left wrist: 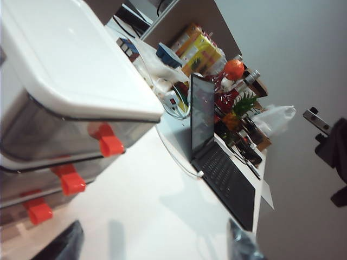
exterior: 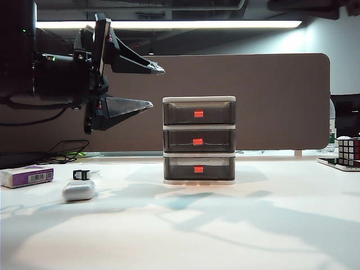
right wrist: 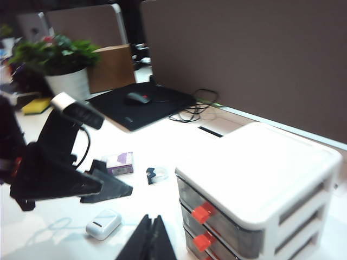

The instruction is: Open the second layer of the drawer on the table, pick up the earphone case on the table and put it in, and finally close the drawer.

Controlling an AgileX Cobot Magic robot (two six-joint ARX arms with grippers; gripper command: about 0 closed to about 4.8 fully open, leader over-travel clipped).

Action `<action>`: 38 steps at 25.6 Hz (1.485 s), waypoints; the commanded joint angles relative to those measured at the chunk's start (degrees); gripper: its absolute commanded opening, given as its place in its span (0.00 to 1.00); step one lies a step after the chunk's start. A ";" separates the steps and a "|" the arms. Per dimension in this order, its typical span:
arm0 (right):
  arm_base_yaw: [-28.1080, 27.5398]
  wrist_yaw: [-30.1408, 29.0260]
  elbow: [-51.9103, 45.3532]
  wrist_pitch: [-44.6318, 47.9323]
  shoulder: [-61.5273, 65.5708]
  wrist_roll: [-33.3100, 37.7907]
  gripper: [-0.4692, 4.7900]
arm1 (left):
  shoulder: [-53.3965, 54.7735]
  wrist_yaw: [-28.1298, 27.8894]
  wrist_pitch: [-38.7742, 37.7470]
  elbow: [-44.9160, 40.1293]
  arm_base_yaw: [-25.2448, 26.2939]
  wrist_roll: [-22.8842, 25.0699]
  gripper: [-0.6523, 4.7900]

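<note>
The drawer stands mid-table, all three tiers shut. Its second layer has a red-orange handle and also shows in the right wrist view as the second layer. The white earphone case lies on the table to the front left, and is seen as the earphone case from the right wrist. My left gripper hangs open and empty in the air, left of the drawer's top tier; its fingers frame bare tabletop. My right gripper is shut and empty, above the table to the right of the drawer.
A white-and-purple box and a small black clip lie behind the case. A Rubik's cube sits at the far right edge. A brown partition backs the table. A laptop lies beyond the drawer.
</note>
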 commanded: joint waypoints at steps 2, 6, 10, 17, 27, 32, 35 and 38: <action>0.68 1.51 1.14 2.95 3.54 -2.16 0.08 | -0.20 -8.02 -0.87 -0.24 -4.31 8.92 0.73; 0.63 2.67 4.63 2.84 9.75 -2.21 0.08 | -0.20 -23.32 -5.97 -0.59 -12.96 19.43 0.68; 0.66 2.27 9.33 2.64 16.04 -2.38 0.08 | -0.17 -38.91 -5.92 -1.62 -19.71 24.50 0.68; 0.79 -0.50 19.71 2.29 29.48 -2.25 0.08 | 4.81 -58.55 0.98 -1.62 -27.34 28.74 0.68; 5.75 -1.95 28.35 0.85 40.79 -2.97 0.08 | 23.15 -61.72 17.81 4.24 -28.61 28.37 0.66; 7.56 -1.88 29.66 0.92 43.15 -3.04 0.08 | 26.53 -65.51 15.65 11.72 -29.31 31.39 0.65; 7.74 -1.57 29.64 0.81 43.17 -3.04 0.08 | 27.76 -66.27 12.90 14.93 -29.31 32.65 0.62; 7.74 -1.14 29.64 0.70 43.17 -2.99 0.08 | 28.41 -69.48 9.31 18.21 -29.33 34.69 0.62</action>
